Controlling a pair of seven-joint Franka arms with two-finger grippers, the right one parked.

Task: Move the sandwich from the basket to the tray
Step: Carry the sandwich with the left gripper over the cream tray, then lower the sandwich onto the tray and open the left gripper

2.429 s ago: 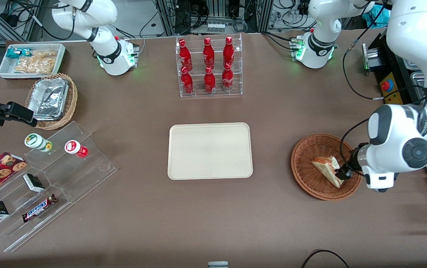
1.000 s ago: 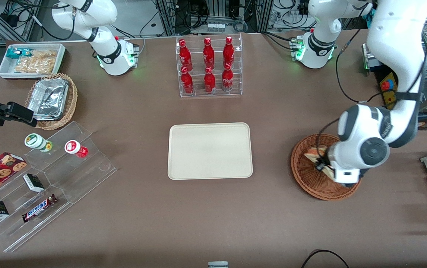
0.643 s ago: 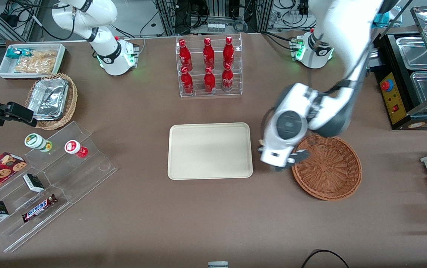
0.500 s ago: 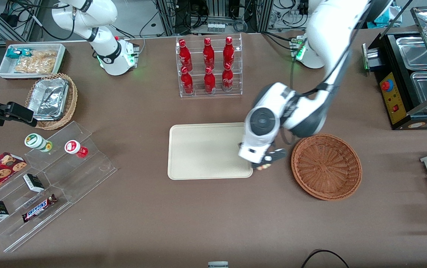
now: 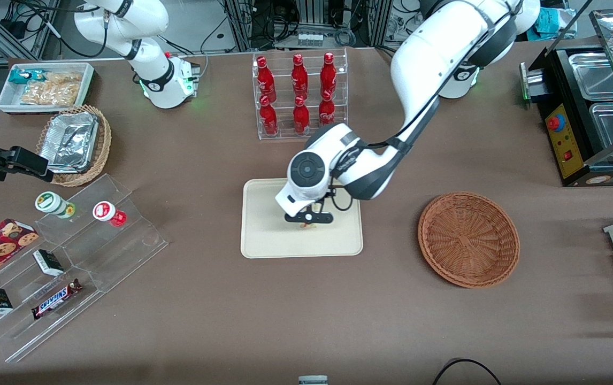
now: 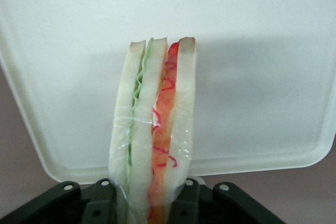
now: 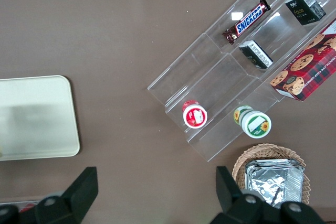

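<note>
My left gripper (image 5: 307, 218) hangs over the middle of the cream tray (image 5: 263, 241), shut on the wrapped sandwich. The wrist view shows the sandwich (image 6: 155, 129) standing on edge between the two black fingers (image 6: 98, 205), its white bread, green and red layers pointing at the tray (image 6: 262, 51) below. From the front only a small bit of the sandwich (image 5: 306, 225) peeks out under the hand. The reddish-brown wicker basket (image 5: 468, 239) sits empty beside the tray, toward the working arm's end of the table.
A clear rack of red bottles (image 5: 299, 96) stands farther from the camera than the tray. Toward the parked arm's end are a clear stepped stand with snacks (image 5: 66, 256), a tan basket of foil trays (image 5: 74, 144) and a white bin (image 5: 44, 85).
The gripper has lifted the sandwich out of the basket and carried it sideways to above the tray's middle. The basket now lies empty.
</note>
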